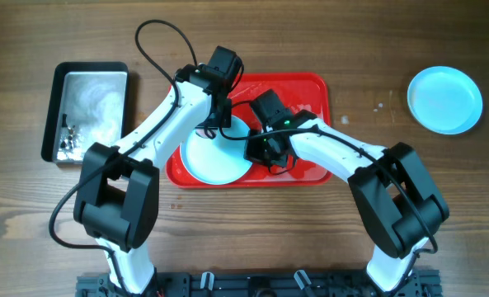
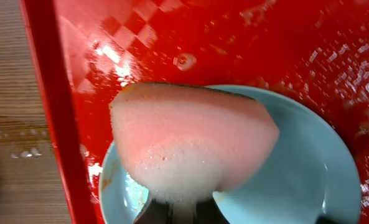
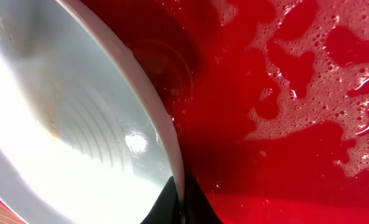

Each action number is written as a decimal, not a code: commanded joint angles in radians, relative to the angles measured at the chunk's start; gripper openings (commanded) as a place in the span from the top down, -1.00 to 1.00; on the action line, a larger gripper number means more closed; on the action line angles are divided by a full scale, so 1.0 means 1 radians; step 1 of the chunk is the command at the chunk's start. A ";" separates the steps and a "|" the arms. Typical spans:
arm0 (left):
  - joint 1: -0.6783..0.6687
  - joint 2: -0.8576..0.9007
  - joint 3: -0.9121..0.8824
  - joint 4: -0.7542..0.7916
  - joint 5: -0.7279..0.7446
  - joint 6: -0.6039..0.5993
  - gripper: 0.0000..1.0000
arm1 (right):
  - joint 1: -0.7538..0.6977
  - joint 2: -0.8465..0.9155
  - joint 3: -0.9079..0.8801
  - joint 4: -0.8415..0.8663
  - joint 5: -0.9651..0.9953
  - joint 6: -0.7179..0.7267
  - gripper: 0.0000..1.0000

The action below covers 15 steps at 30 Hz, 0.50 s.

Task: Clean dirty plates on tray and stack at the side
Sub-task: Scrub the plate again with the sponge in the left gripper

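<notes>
A turquoise plate [image 1: 215, 157] lies in the near-left corner of the red tray [image 1: 310, 87], close to its rim. My right jaws pinch the plate's edge. My left jaws clamp a foamy pink sponge [image 2: 193, 143] above it. A second plate [image 1: 444, 100] sits well apart on the open desk [image 1: 376, 49] to the right.

Plate [image 3: 66, 124]: pale, glossy, concentric ridges on its face; faint orange-brown smear [image 3: 47, 74] towards upper left; rim runs diagonally down to bottom centre; right gripper [image 3: 181, 208]: dark fingertips clamped on that rim, one on each side; tray [image 3: 246, 177]: red, wet; white foam [image 3: 321, 118] in patches at right.
</notes>
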 commanded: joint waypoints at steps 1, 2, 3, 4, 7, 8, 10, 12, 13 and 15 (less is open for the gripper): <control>0.003 0.028 -0.036 0.008 0.067 0.082 0.92 | 0.002 0.015 -0.026 -0.013 0.023 -0.017 0.91; 0.003 0.045 -0.061 0.029 0.066 0.101 0.92 | 0.002 0.015 -0.026 -0.013 0.023 -0.017 0.91; 0.003 0.051 -0.073 0.040 0.056 0.101 0.92 | 0.002 0.015 -0.026 -0.013 0.023 -0.017 0.91; 0.003 0.061 -0.088 0.056 0.032 0.101 0.92 | 0.002 0.015 -0.026 -0.013 0.023 -0.017 0.91; 0.003 0.095 -0.100 0.073 -0.035 0.101 0.92 | 0.002 0.015 -0.026 -0.013 0.023 -0.017 0.91; 0.003 0.103 -0.100 0.073 -0.051 0.101 0.92 | 0.002 0.015 -0.026 -0.013 0.023 -0.018 0.91; 0.009 0.124 -0.110 0.073 -0.081 0.100 0.92 | 0.002 0.015 -0.026 -0.013 0.023 -0.018 0.91; 0.021 0.130 -0.112 0.051 -0.106 0.096 0.92 | 0.002 0.015 -0.026 -0.013 0.023 -0.018 0.92; 0.029 0.130 -0.112 0.039 -0.112 0.085 0.92 | 0.002 0.015 -0.026 -0.013 0.023 -0.018 0.91; 0.039 0.130 -0.112 -0.005 -0.178 0.036 0.92 | 0.002 0.015 -0.026 -0.013 0.023 -0.018 0.91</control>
